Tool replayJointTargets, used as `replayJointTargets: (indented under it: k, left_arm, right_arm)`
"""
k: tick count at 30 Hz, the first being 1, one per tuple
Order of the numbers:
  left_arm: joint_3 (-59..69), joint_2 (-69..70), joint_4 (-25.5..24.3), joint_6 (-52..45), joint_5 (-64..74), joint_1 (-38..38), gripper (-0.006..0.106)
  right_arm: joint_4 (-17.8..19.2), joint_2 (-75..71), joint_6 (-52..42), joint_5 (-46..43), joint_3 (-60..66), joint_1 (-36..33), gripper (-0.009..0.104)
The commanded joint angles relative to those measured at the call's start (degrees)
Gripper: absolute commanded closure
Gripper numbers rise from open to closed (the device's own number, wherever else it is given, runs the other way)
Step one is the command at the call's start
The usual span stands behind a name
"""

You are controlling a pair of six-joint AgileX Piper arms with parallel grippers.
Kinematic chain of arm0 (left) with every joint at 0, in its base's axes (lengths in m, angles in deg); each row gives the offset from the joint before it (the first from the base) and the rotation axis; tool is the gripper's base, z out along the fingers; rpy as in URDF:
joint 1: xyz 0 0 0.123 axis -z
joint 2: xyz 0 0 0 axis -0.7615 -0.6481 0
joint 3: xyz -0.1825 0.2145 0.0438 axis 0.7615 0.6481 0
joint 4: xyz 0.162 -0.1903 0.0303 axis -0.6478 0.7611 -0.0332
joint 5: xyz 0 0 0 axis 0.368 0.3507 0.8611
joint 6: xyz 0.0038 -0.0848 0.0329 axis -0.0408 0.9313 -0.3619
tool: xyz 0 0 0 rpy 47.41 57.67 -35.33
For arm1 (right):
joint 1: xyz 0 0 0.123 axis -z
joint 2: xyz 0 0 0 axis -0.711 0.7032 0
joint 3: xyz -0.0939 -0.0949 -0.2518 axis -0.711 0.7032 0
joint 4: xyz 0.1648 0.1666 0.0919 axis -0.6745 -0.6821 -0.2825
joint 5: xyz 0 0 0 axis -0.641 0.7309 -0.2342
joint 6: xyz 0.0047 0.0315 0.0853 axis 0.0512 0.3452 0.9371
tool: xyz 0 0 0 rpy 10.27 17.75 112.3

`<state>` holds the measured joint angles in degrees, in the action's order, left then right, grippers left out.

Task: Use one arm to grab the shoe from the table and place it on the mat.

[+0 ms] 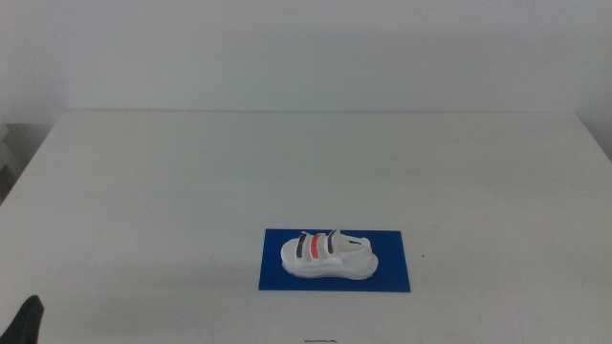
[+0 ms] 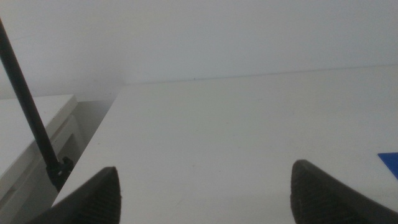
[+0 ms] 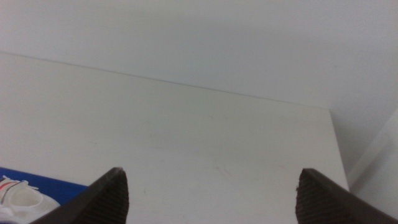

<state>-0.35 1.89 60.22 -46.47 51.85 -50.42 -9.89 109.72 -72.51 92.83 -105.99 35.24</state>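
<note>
While both claws are held with jaws apart at the table's (image 1: 191,172) near edge, the shoe (image 1: 327,256) is seen on the mat (image 1: 392,277), well apart from the left claw (image 1: 29,320).

The middle view looks forward and down on the whole counter (image 1: 191,182) from high up, facing the far wall. Each wrist view sits low and near, looking across the counter between the two jaws of its own claw. All three views share the blue mat (image 1: 402,277); the right wrist view also shows the shoe (image 3: 18,198).
</note>
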Motion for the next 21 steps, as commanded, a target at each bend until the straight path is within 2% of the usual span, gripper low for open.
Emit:
replayJointTargets:
  k: [1, 7, 10, 21]
  left_arm:
    - [-0.19, 1.11, 0.49, 0.84, -4.76, 0.05, 0.007]
    - [-0.19, 1.11, 0.49, 0.84, -4.76, 0.05, 0.007]
    - [-0.19, 1.11, 0.49, 0.84, -4.76, 0.05, 0.007]
    - [-0.19, 1.00, 0.49, 0.84, -4.76, 0.05, 0.007]
  right_arm:
    - [-0.78, -5.51, 0.00, -11.98, 6.49, 1.21, 0.024]
    - [-1.01, -20.08, -0.17, -26.13, 23.71, 1.21, 0.024]
    - [-0.35, -26.81, -0.17, -29.81, 28.75, 1.21, 0.024]
    - [-0.53, -41.71, -0.17, -30.18, 43.32, 1.21, 0.024]
